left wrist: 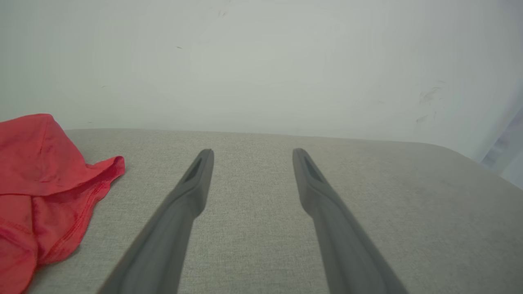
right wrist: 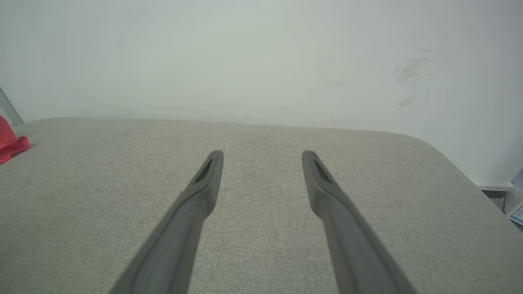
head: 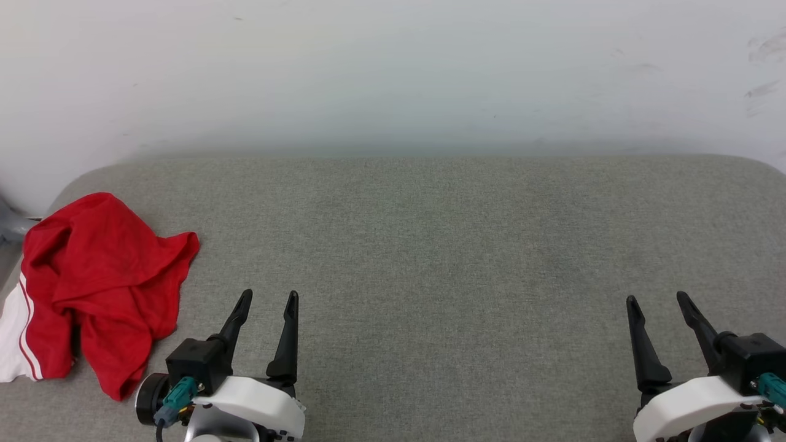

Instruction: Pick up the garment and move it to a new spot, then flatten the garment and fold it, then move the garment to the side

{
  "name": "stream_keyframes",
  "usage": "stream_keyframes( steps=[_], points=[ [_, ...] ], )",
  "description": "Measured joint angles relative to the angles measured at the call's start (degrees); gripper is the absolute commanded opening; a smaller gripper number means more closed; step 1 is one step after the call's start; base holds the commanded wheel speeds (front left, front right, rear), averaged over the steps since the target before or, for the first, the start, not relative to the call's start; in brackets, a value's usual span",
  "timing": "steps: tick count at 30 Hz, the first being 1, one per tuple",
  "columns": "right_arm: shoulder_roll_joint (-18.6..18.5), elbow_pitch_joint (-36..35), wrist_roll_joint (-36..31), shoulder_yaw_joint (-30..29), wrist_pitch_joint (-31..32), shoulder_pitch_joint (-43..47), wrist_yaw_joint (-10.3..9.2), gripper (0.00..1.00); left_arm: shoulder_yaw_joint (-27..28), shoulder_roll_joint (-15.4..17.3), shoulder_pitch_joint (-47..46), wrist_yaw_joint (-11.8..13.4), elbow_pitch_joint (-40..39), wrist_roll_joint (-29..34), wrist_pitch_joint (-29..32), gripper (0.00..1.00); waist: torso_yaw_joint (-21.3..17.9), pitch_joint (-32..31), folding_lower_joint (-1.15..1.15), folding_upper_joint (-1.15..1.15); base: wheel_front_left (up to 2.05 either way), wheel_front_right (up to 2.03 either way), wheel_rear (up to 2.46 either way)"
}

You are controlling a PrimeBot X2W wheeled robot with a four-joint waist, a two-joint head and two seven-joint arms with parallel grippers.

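The garment (head: 101, 282) lies crumpled at the far left of the grey fabric table (head: 466, 245), red with a white sleeve and red-and-white trim at its left edge. My left gripper (head: 269, 298) stands open just right of it, near the front edge, apart from the cloth. In the left wrist view the garment (left wrist: 45, 183) sits left of my open left gripper (left wrist: 252, 153). My right gripper (head: 658, 299) is open at the lower right, holding nothing. The right wrist view shows my right gripper (right wrist: 262, 155) open over bare table, with a corner of the garment (right wrist: 10, 143) at the far left.
A pale scuffed wall (head: 393, 73) runs right behind the table. The table's back corners are rounded. A grey object (head: 11, 224) pokes in at the left edge behind the garment.
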Motion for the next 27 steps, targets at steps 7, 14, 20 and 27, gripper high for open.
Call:
stream_keyframes(
  steps=[7,14,20,27],
  points=[
    [0.0,-0.5,-1.4,-0.4,-0.3,0.4,0.00,1.00,0.2,-0.2,0.0,-0.1,0.5,1.5,-0.8,1.00,0.2,0.0,0.00,0.00,0.00,0.00,0.00],
    [0.0,-0.5,-2.2,-0.6,-1.0,0.5,0.00,1.00,0.4,-0.2,-0.5,-0.5,1.1,3.2,-1.5,1.00,1.3,-0.1,0.00,0.00,0.00,0.00,0.00],
    [0.0,-0.5,-2.1,-0.3,-1.4,0.5,0.01,1.00,1.3,-0.3,-1.0,-0.5,1.4,3.4,-1.6,1.00,3.9,-0.1,0.00,0.00,0.00,0.00,0.00],
    [0.0,-0.4,-0.5,1.1,-2.1,0.3,0.01,1.00,2.9,-0.3,-1.2,-0.6,1.6,3.1,-1.7,1.00,8.3,-0.1,0.00,0.00,0.00,0.00,0.00]
  ],
)
